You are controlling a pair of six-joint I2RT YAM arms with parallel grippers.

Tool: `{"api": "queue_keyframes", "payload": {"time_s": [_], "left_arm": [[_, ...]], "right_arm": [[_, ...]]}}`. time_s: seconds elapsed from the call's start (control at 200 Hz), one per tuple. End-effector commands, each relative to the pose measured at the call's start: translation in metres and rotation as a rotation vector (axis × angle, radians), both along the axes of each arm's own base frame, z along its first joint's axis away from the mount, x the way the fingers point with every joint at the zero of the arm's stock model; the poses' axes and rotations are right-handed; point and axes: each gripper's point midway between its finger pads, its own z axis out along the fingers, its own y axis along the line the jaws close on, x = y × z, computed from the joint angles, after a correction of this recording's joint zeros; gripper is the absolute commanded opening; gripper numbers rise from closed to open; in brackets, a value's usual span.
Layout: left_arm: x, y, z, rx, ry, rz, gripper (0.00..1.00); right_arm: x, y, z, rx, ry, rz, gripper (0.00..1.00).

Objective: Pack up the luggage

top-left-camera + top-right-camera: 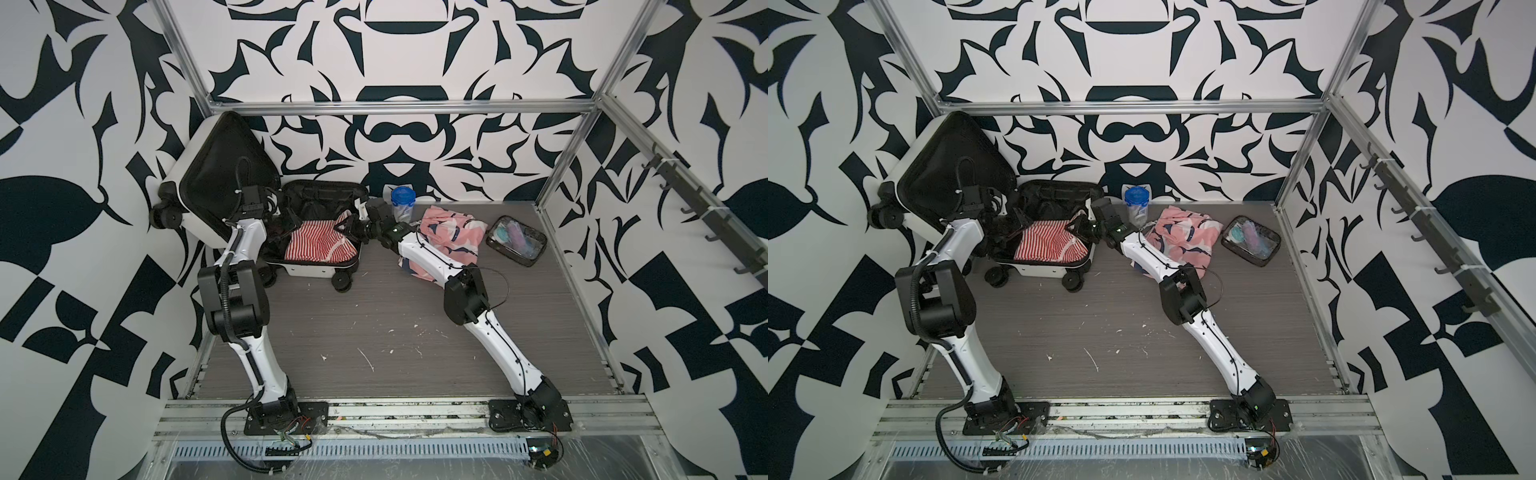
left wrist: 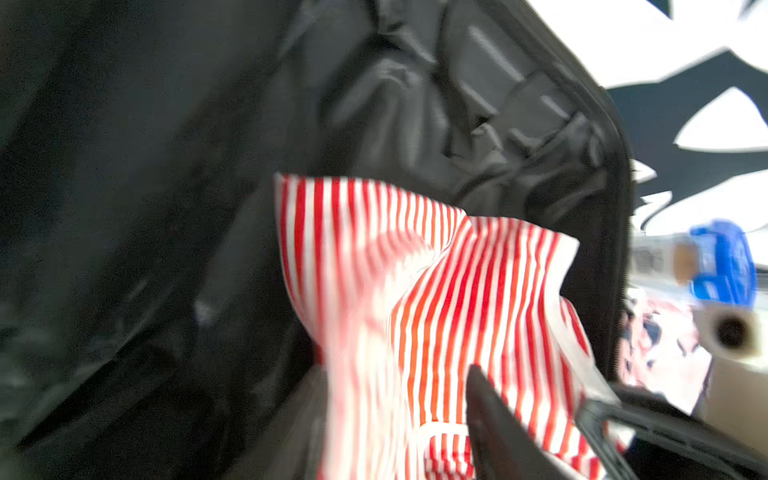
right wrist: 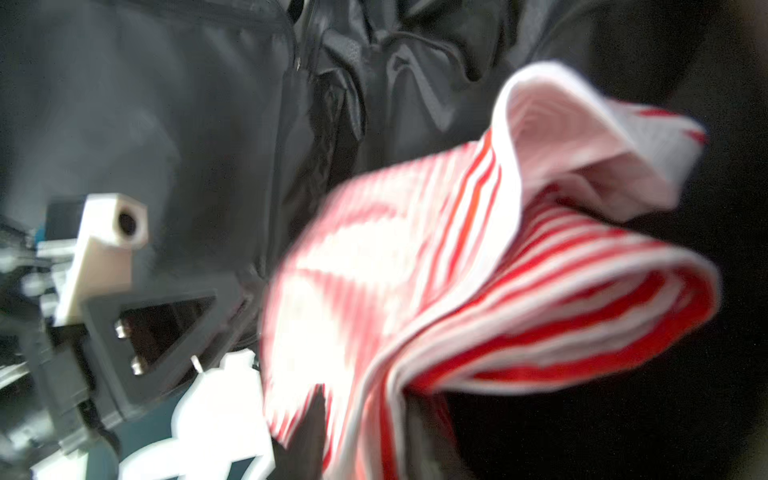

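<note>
The luggage point(image 1: 316, 271) point(image 1: 1050, 271) lies open at the back left, its black-lined lid point(image 1: 224, 178) tilted up against the wall. A red-and-white striped garment point(image 1: 320, 243) point(image 1: 1050, 246) point(image 2: 436, 291) point(image 3: 457, 249) lies bunched in the lower half. My left gripper point(image 1: 286, 226) point(image 1: 1014, 226) point(image 2: 395, 419) is at the garment's left end. My right gripper point(image 1: 347, 228) point(image 1: 1077, 228) point(image 3: 365, 432) is at its right end, over the shell's rim. In both wrist views the fingers stand apart with striped cloth loose between them. Both wrist views are blurred.
A clear jar with a blue lid point(image 1: 402, 203) point(image 2: 721, 262) stands just right of the luggage. A pink patterned garment point(image 1: 451, 235) lies partly under my right forearm, and a clear black-trimmed pouch point(image 1: 516, 240) lies near the right frame post. Walls close in behind and on both sides.
</note>
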Motion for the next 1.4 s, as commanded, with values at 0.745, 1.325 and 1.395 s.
{"api": "queue_keyframes", "payload": {"time_s": [0.745, 1.325, 1.395], "left_arm": [[-0.071, -0.055, 0.109, -0.080, -0.314, 0.018, 0.73], [0.008, -0.170, -0.013, -0.110, 0.003, -0.214, 0.26], [0.010, -0.181, -0.030, -0.133, 0.039, -0.235, 0.24]], "right_arm": [[-0.066, -0.160, 0.133, -0.555, -0.365, -0.193, 0.66], [-0.163, -0.350, 0.005, -0.851, -0.100, -0.331, 0.67], [-0.167, -0.362, -0.001, -0.848, -0.072, -0.354, 0.67]]}}
